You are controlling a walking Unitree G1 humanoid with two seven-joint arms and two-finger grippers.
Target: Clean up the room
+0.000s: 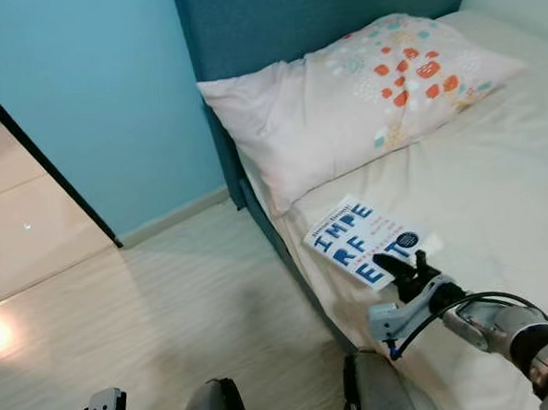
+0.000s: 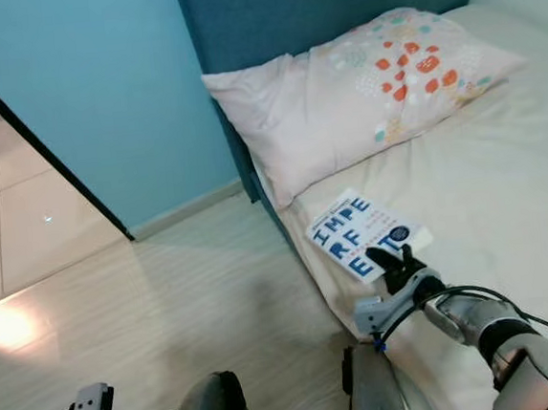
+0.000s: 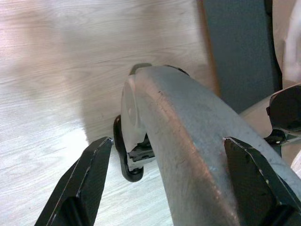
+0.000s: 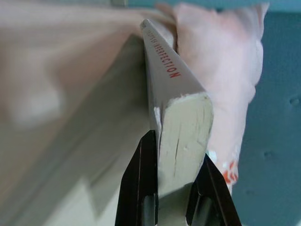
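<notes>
Right wrist view is showing you the right gripper [image 4: 176, 188] fingers grasping the book's [image 1: 362, 240] near corner, lying at the bed's [image 1: 503, 185] left edge below the pillow [image 1: 342, 103], while your left gripper [image 3: 178, 188] is hanging released.

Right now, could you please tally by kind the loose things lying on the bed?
Pillow: 1
Book: 1, clamped at its near corner by the right hand
Total: 2
</notes>
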